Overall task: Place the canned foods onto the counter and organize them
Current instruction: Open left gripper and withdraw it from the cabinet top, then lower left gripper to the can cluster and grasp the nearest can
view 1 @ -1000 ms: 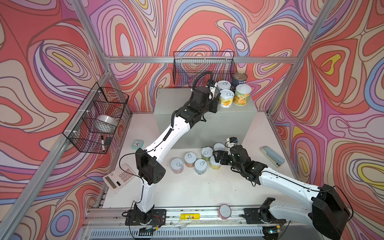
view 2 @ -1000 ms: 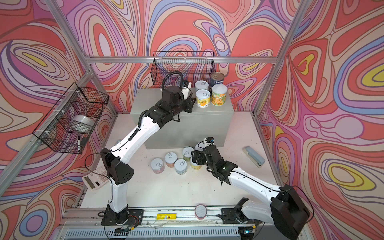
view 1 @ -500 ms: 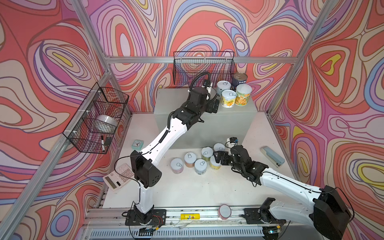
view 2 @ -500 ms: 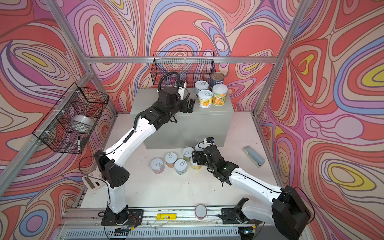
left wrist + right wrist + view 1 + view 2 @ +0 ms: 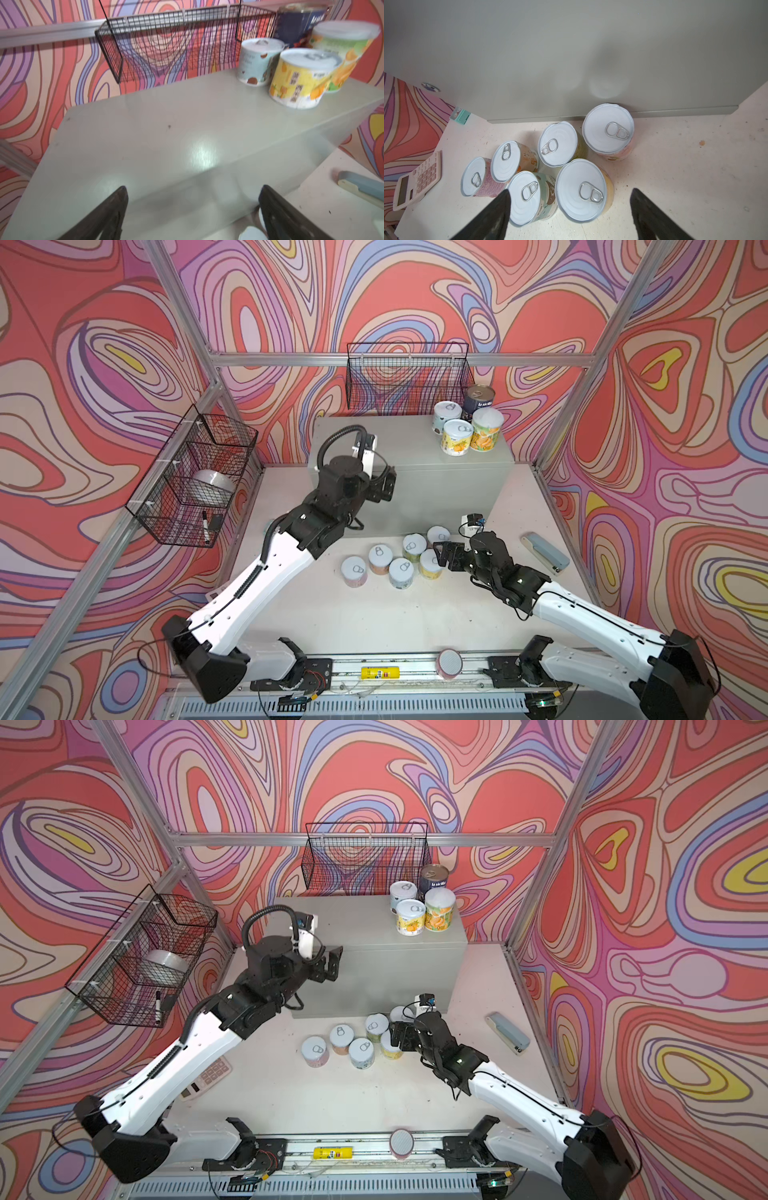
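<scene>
Hovering above six cans point(image 5: 401, 568) at the counter's point(image 5: 407, 452) foot, the right gripper point(image 5: 441, 559) gapes empty; the left gripper point(image 5: 384, 489), released, hangs before the counter. Cans look rigid, slick; squeeze the sides.

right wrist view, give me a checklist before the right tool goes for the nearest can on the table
1. The right tool is open and empty: ok.
2. The yellow-labelled can with a white pull-tab lid, nearest the tool, stands upright: ok.
3. Finger room between it and the teal-labelled can beside it: no gap shows, not ok.
4. Bare room on the light-grey metal cabinet top: ok.
5. The left tool is open, empty and away from the cans on the table: ok.
6. How far down the can's side the fingers would reach: cannot tell.
</scene>
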